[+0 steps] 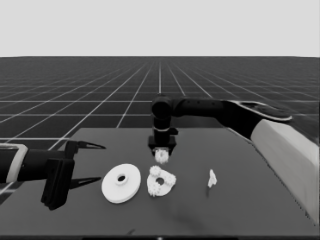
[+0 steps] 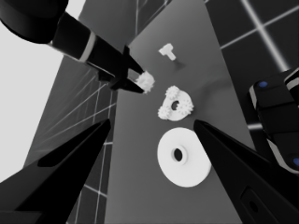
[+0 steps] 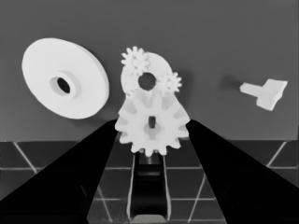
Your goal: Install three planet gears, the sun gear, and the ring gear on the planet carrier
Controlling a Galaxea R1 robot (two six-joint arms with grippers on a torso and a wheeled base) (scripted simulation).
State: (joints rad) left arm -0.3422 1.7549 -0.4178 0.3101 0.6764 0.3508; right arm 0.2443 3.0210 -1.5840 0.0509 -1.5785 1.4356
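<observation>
My right gripper (image 1: 162, 151) is shut on a small toothed gear (image 1: 161, 156), which hangs well above the table, over the smaller round part (image 1: 168, 185). In the right wrist view that gear (image 3: 151, 126) sits between the fingers and hides the near side of the smaller round part (image 3: 155, 65). Three gears (image 2: 174, 93) rest on the smaller round part (image 2: 181, 115). To its left the larger round part (image 1: 121, 183) lies flat with its hub up. At the table's left end my left gripper (image 1: 100, 162) waits open, holding nothing.
A thin white piece (image 1: 212, 178) lies on the table to the right of the smaller round part, apart from it. The right arm's pale grey part (image 1: 285, 150) runs along the table's right side. Dark machinery with blue lights (image 2: 275, 121) shows in the left wrist view.
</observation>
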